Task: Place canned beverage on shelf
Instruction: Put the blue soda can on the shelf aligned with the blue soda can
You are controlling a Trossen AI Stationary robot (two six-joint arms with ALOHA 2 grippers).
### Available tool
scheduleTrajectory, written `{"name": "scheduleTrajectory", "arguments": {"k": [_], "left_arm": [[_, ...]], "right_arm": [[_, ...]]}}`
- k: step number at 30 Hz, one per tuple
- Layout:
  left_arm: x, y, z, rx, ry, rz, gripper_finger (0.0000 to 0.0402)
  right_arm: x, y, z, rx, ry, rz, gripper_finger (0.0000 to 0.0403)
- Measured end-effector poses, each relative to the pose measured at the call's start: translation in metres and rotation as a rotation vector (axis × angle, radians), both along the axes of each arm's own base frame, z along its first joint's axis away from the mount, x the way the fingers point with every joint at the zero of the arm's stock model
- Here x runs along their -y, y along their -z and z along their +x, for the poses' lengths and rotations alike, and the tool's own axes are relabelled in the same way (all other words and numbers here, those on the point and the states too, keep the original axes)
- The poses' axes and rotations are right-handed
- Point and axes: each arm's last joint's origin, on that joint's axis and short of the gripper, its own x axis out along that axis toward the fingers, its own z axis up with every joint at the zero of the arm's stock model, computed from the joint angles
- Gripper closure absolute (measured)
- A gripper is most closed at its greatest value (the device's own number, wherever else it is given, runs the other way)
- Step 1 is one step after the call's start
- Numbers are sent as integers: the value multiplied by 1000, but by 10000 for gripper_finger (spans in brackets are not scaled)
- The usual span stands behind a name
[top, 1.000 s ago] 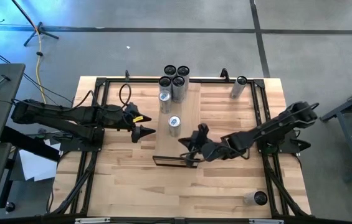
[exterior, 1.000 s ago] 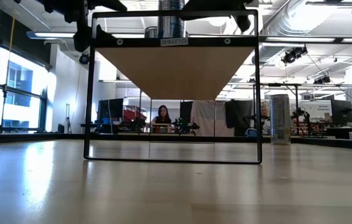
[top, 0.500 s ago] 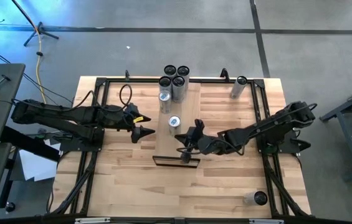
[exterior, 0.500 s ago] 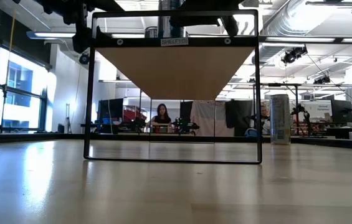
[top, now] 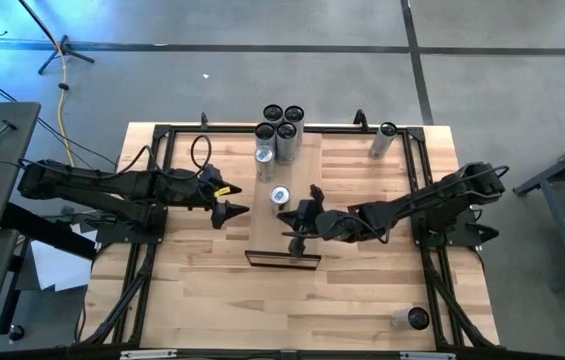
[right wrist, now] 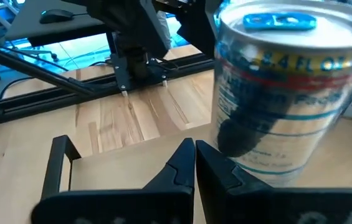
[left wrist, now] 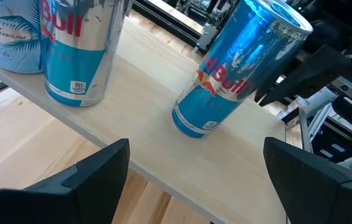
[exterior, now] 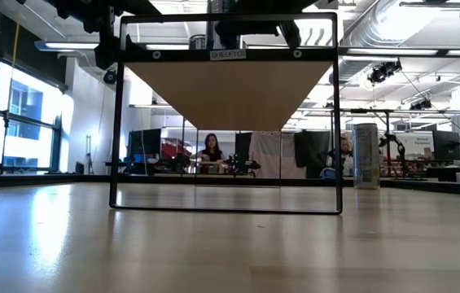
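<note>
The shelf (top: 302, 170) is a pale narrow board raised on a black frame in the middle of the table. A blue and silver can (top: 280, 197) stands upright on it, and it shows large in the right wrist view (right wrist: 281, 93). Several more cans (top: 280, 130) stand at the shelf's far end. My right gripper (top: 292, 225) is shut over the shelf, just on the near side of the lone can. My left gripper (top: 234, 212) hangs open off the shelf's left edge, facing the same can (left wrist: 238, 68), with nothing between its fingers. My right gripper's shut fingertips (right wrist: 194, 149) stand level beside the can's lower wall (right wrist: 225, 140), coming from the table's right. I cannot tell whether they touch it. The can stands on its base on the shelf.
One can (top: 384, 140) is at the table's far right and another (top: 412, 318) at the near right corner. Black frame rails (top: 157, 180) run along both sides of the table. In the low view the shelf's frame (exterior: 116, 122) stands mid-table.
My right gripper has moved toward the table's left and a little toward the far edge, along the shelf and closer to the lone can, staying shut. The can has kept its place.
</note>
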Motion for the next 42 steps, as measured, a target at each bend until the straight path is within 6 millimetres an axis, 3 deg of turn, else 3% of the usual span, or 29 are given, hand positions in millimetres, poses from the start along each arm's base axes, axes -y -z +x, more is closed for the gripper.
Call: {"name": "scheduleTrajectory", "arguments": {"k": [42], "left_arm": [[-1, 0, 0, 1, -26, 14, 64]], "right_arm": [[61, 1, 13, -33, 7, -84, 403]]}}
